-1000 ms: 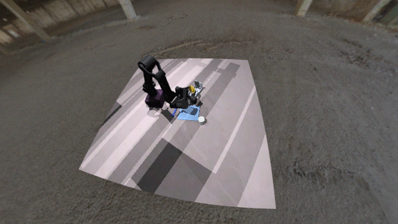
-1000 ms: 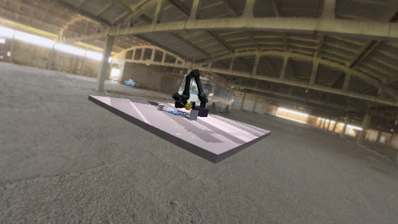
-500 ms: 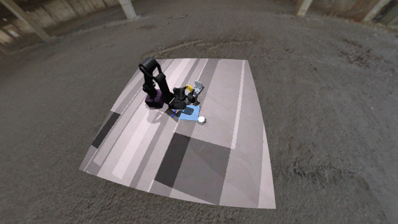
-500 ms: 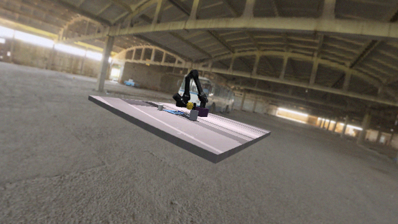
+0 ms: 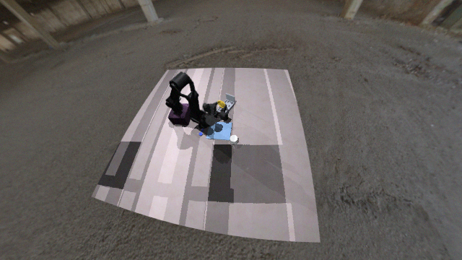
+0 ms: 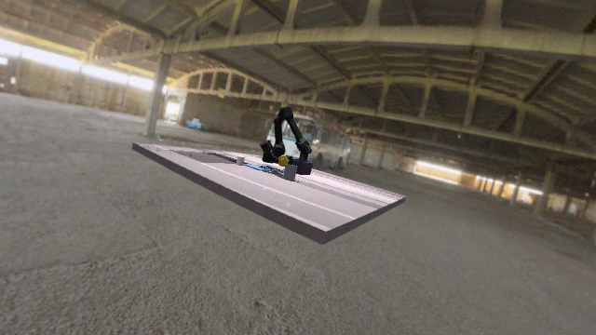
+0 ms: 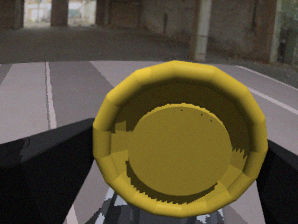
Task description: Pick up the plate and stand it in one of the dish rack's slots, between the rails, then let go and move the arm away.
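One grey dish rack (image 5: 229,97) (image 6: 290,172): on the table (image 5: 256,173) (image 6: 279,200), its upright panel facing me from the exterior side and standing in front of whatever lies low behind it.
Blue mat (image 5: 224,133) (image 6: 259,167): flat, near the rack, partly shaded by the arm (image 5: 194,105) (image 6: 294,127).
White cylinder (image 5: 234,139) (image 6: 240,160): upright, right by the mat's corner.
Small blue piece (image 5: 201,133): just off the mat's other side, too little to name.
Purple block (image 5: 177,119) (image 6: 304,167): under the arm, beyond the rack from the exterior side.
Bus (image 6: 332,144): well behind everything, partly covered by the arm.
Yellow plate (image 5: 221,104) (image 6: 283,160) (image 7: 180,150): between the fingers, roughly on edge, its round face toward the wrist camera, at the rack.
Gripper (image 5: 219,107) (image 6: 279,158) (image 7: 180,140): clamped on the plate, a dark finger against either side.
Plate's lower edge: I can't make out whether it sits between the rails or above them.
Rails: mostly hidden behind the plate in the wrist view, tiny from above.
Fingertips: covered by the plate's rim.
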`<action>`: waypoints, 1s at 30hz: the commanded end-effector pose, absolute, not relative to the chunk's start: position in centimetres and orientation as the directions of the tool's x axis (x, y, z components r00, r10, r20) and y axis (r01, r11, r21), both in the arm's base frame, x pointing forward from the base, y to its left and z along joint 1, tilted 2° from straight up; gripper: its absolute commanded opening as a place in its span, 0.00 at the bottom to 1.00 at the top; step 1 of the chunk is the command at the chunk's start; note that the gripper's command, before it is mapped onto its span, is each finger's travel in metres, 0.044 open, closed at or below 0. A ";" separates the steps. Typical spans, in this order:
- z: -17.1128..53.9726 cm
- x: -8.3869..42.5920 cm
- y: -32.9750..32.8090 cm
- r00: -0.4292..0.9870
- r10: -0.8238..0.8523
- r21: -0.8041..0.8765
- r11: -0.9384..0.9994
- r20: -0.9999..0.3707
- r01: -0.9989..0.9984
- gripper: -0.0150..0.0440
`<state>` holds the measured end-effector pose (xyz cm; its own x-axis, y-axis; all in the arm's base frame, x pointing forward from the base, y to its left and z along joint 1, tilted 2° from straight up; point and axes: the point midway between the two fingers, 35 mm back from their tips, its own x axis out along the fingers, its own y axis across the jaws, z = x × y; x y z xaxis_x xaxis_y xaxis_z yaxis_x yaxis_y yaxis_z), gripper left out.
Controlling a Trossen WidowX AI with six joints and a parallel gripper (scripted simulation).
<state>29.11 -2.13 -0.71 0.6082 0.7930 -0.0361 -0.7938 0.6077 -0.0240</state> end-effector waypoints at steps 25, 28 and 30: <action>-3.6 29.3 -1.7 0.607 0.794 -0.017 0.607 -0.035 -0.795 0.25; -3.6 29.3 -1.7 0.607 0.794 -0.017 0.607 -0.035 -0.795 0.25; -3.6 29.3 -1.8 0.607 0.794 -0.018 0.607 -0.035 -0.795 0.30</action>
<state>29.27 -1.77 -3.57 0.6072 0.7938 -0.0350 -0.7945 0.6069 -0.0201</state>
